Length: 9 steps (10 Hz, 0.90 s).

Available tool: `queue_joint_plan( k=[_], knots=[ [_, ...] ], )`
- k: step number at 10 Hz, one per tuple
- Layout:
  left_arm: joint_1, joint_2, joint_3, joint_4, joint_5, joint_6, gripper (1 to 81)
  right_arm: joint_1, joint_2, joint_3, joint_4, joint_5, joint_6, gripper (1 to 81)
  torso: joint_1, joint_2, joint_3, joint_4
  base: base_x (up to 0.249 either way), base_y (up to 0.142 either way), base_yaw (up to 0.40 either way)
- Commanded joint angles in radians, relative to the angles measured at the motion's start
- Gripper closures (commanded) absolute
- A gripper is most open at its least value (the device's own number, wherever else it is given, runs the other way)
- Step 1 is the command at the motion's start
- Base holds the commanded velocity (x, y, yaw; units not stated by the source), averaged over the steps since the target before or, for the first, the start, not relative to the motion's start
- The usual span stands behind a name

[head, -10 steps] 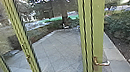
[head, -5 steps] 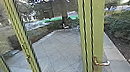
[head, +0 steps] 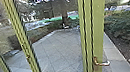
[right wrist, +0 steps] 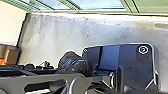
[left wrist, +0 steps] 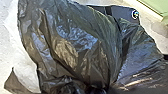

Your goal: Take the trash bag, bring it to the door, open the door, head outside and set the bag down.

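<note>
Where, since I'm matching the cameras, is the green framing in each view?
Head view: the green framing stands as uprights across the picture, the right-hand one bearing a metal handle.
Left wrist view: beyond the black trash bag, across the indoor floor.
Right wrist view: along the far edge of the floor, beyond the bag.
Shared landmark: the indoor floor at the framing's foot; head view, lower left corner.

A hedge (head: 127, 26) and a tree trunk (head: 64, 13) outside.
Indoors, a brown box (right wrist: 11, 55) near a pale wall (right wrist: 11, 21), something orange (right wrist: 2, 61) beside it.
</note>
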<state>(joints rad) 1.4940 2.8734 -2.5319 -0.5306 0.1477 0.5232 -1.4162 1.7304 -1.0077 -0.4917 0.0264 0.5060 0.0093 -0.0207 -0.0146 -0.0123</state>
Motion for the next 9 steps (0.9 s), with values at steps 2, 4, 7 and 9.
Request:
queue_joint_plan(
  k=[2,4,7,9],
  knots=[
    [-0.045,-0.002,0.008,-0.003,0.084,0.008,81.1,0.139,-0.136,0.106,0.002,-0.036,0.009,1.0,0.0,0.0,0.0,0.0,0.0,0.0,0.0],
    [-0.045,0.001,0.008,-0.003,0.082,0.006,81.1,0.208,-0.182,0.152,0.036,-0.072,0.013,1.0,0.0,0.0,0.0,0.0,0.0,0.0,0.0],
    [-0.045,0.018,-0.011,-0.005,0.084,0.006,81.1,0.395,-0.248,0.232,0.119,-0.21,0.017,1.0,0.0,0.0,0.0,0.0,0.0,0.0,0.0],
    [-0.045,0.026,-0.024,-0.005,0.084,0.008,81.1,0.55,-0.28,0.29,0.168,-0.333,0.046,1.0,0.0,0.0,0.0,0.0,0.0,0.0,0.0]
  ],
)
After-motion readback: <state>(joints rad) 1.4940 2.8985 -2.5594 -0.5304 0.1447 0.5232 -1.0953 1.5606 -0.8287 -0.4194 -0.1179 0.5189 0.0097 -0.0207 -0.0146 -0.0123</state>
